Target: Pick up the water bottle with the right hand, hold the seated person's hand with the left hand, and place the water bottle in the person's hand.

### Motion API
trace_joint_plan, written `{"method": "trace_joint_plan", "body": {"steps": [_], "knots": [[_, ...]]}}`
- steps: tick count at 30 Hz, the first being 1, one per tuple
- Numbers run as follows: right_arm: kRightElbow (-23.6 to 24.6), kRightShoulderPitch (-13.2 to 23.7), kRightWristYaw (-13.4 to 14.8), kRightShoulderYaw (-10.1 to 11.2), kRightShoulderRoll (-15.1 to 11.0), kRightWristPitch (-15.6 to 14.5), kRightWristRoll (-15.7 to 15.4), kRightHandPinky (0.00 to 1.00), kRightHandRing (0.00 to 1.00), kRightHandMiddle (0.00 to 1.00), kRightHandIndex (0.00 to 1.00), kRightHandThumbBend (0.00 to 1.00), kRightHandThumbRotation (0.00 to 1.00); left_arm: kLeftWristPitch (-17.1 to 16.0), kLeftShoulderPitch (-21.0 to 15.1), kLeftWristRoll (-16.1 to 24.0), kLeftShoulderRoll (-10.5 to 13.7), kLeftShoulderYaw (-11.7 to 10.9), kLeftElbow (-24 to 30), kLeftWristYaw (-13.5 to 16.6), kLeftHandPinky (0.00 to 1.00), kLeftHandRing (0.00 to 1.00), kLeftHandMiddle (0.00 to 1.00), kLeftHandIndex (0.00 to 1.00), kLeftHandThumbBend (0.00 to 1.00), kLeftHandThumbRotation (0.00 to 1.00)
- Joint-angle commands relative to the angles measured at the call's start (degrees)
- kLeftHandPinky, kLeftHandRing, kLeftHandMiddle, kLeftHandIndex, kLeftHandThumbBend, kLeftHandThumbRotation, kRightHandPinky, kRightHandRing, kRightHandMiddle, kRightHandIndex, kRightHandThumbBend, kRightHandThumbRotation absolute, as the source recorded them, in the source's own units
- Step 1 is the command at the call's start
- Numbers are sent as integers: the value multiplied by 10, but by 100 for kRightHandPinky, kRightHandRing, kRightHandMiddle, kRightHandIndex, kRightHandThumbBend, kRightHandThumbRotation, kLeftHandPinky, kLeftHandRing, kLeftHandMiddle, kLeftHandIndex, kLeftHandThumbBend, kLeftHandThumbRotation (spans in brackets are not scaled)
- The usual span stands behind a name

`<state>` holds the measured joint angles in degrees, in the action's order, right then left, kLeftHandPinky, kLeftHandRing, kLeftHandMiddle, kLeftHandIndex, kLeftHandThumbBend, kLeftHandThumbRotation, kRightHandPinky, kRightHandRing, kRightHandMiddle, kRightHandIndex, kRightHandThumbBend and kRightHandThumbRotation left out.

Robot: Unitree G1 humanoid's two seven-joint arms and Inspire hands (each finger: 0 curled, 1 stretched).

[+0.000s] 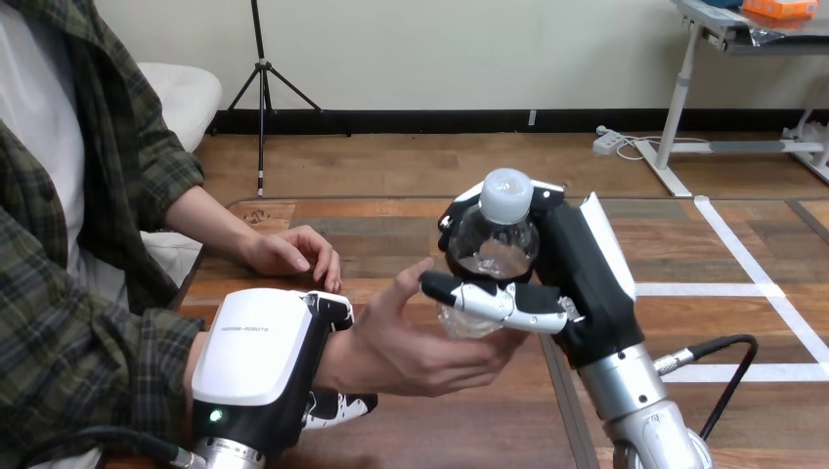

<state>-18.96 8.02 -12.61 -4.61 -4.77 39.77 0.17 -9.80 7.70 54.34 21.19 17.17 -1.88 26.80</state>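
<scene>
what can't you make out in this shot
1. Head view: base of the water bottle, covered by the thumb of the right hand and by the person's hand; whether it rests on the palm is unclear.
2. Head view: palm of the left hand, behind its own white shell; its thumb and fingertips show curled round the person's wrist.

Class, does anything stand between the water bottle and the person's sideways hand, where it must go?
Nothing visible does. The water bottle, gripped by the right hand, is within the person's sideways hand, its base at the palm.
</scene>
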Motion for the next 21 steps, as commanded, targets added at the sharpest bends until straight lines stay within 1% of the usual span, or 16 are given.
{"method": "trace_joint_plan", "body": {"steps": [1, 9, 15, 21], "knots": [[47, 10, -10, -1, 0, 0, 21, 33, 38, 42, 44, 68, 0, -18, -29, -14, -11, 9, 26, -4, 18, 20, 25, 24, 90, 0], [64, -4, -26, -4, -1, -8, 30, 33, 38, 42, 45, 68, 0, -15, -28, -13, -11, 7, 25, -6, 19, 21, 25, 25, 89, 0], [73, -12, -35, -7, -1, -8, 34, 33, 37, 41, 45, 69, 0, -18, -28, -14, -10, 7, 22, -5, 19, 21, 26, 25, 89, 0], [81, -17, -36, -10, -3, -6, 26, 32, 36, 40, 44, 70, 0, -19, -27, -18, -10, 6, 23, -9, 19, 21, 26, 25, 88, 0]]}}
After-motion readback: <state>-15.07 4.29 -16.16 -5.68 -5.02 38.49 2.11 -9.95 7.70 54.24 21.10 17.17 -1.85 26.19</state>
